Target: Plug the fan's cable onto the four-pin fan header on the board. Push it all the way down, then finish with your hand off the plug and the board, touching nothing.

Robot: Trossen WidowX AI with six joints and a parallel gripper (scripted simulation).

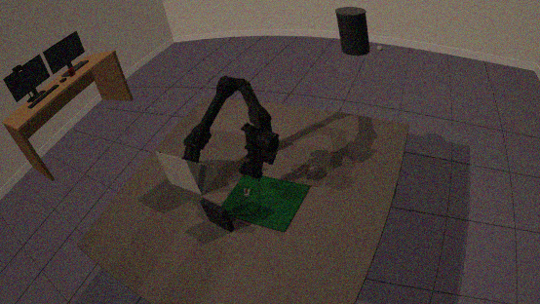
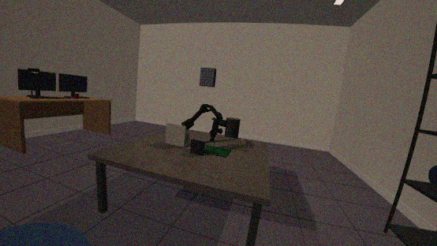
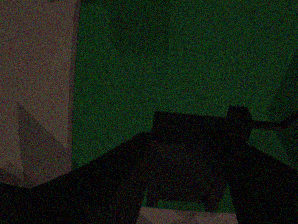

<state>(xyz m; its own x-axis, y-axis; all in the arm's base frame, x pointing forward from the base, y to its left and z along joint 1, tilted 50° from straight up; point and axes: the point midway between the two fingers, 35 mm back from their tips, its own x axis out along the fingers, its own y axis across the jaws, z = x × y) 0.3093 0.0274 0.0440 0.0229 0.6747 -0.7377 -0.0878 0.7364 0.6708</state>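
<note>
The green board point(image 1: 280, 205) point(image 2: 219, 152) point(image 3: 180, 36) lies flat on the table. A small pale header point(image 1: 247, 191) stands near its back left corner. The dark fan point(image 1: 217, 215) point(image 2: 196, 147) stands at the board's left edge. My gripper point(image 1: 252, 172) point(image 2: 213, 138) point(image 3: 189, 147) hangs just above the board's back left part, close to the header. It is shut on a dark block, the fan's plug point(image 3: 196, 145), which the wrist view shows between the fingers over the board. A thin dark cable point(image 3: 276, 123) runs off to the right. I cannot tell whether the plug touches the header.
A pale box point(image 1: 181, 171) point(image 2: 176, 135) stands on the table point(image 1: 317, 253) point(image 2: 189, 169) left of the board, beside the arm's base. A desk with two monitors point(image 1: 63, 83) stands far left, a dark bin point(image 1: 352, 30) at the back wall.
</note>
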